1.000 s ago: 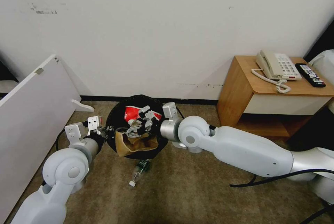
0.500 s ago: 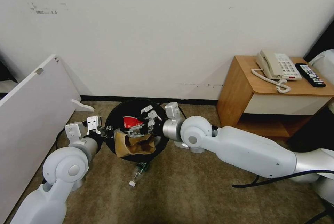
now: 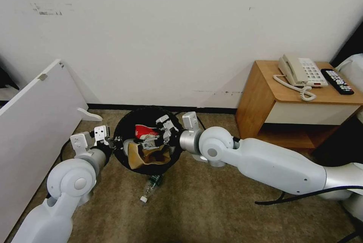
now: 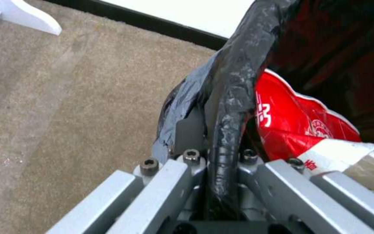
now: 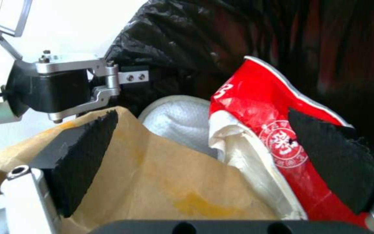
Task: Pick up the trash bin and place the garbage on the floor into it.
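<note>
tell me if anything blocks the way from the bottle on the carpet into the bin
Nothing lies on the floor between the bottle and the trash bin. The bin's mouth is crowded, though: the open right gripper sits over it, above the brown paper bag and red wrapper. The left gripper clamps the rim.

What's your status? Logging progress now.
Left gripper clamped on black-lined trash bin rim. Right gripper open above red wrapper and brown paper bag inside. Clear green-labelled bottle on carpet.
</note>
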